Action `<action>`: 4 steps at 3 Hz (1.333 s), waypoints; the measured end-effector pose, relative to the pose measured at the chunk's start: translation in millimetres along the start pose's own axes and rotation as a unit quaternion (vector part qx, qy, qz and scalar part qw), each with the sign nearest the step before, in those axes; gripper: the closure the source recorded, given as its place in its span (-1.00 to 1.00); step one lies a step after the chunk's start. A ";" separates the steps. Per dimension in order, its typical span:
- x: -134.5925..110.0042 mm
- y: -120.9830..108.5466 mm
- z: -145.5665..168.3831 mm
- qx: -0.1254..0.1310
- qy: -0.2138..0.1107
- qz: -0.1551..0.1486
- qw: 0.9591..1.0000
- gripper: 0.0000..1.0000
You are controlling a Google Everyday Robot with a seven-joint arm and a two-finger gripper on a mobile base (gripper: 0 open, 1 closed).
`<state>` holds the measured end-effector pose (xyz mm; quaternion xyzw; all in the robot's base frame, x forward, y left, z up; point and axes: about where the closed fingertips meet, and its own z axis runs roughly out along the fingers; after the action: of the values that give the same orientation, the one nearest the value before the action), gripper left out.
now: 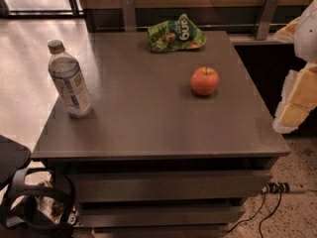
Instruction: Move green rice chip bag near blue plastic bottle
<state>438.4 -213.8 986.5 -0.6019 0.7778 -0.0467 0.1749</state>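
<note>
Green rice chip bag (177, 33) lies crumpled just behind the apple (205, 81), untouched; blue plastic bottle (69, 79) stands well left of the apple, and the gripper (297, 100) hangs right of the apple, probably not yet reaching, spread wide open.

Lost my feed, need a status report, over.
Pincer at right edge, beside the table. Chip bag at far edge, bottle front left, well apart. Apple sits clear of the path between them.
</note>
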 end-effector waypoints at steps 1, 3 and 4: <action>0.0 0.0 -0.1 0.000 0.000 0.000 1.000 -1.00; -37.7 -64.9 7.8 0.052 -0.024 -0.019 0.998 -1.00; -58.9 -96.3 24.6 0.079 -0.052 -0.013 0.995 -1.00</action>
<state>547.7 -180.5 1003.5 -0.5978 0.7539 -0.0787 0.2610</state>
